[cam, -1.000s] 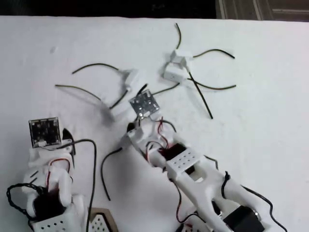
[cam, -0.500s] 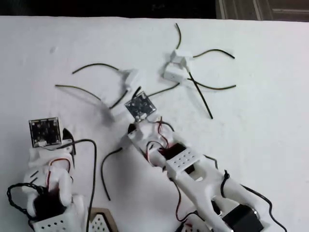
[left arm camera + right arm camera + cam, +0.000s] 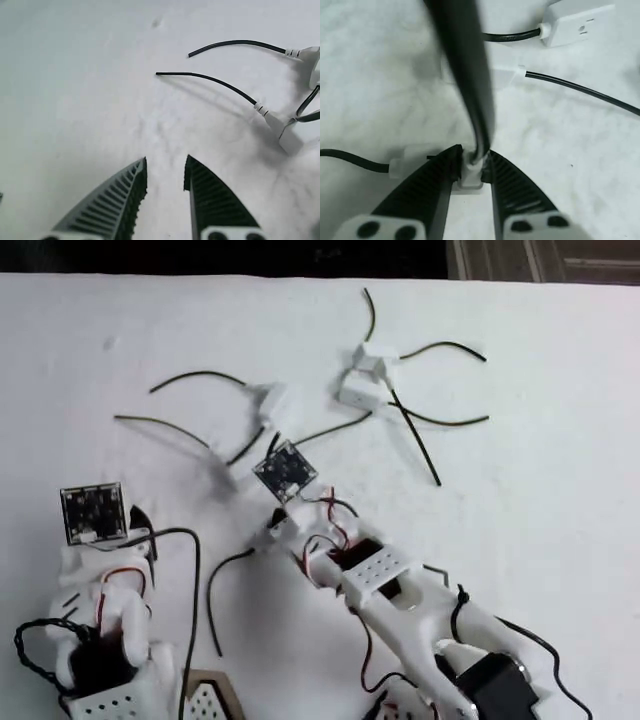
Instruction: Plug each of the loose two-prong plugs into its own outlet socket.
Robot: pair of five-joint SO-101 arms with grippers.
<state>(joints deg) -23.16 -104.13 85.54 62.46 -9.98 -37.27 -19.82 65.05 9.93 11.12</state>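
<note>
My right gripper (image 3: 471, 159) is shut on a small white two-prong plug (image 3: 469, 175), whose black cord (image 3: 462, 75) rises close past the camera. In the high view this gripper (image 3: 274, 523) sits mid-table, just near of a white socket (image 3: 272, 400). A white outlet socket (image 3: 576, 24) lies on the cloth beyond the held plug, with a loose plug (image 3: 506, 76) between them and another socket (image 3: 402, 166) beside the fingers. My left gripper (image 3: 165, 165) hangs open over bare cloth at the near left, nothing between its fingers. Two corded plugs (image 3: 274, 121) lie ahead of it.
Two more white sockets (image 3: 368, 375) with crossing black cords (image 3: 420, 430) lie at the far middle right. A loose black cord (image 3: 218, 600) curls between the two arms. The white cloth (image 3: 560, 500) is bare on the right and at the far left.
My right wrist has shifted a little left and toward the near edge with the plug still in its grip. The left arm has not moved.
</note>
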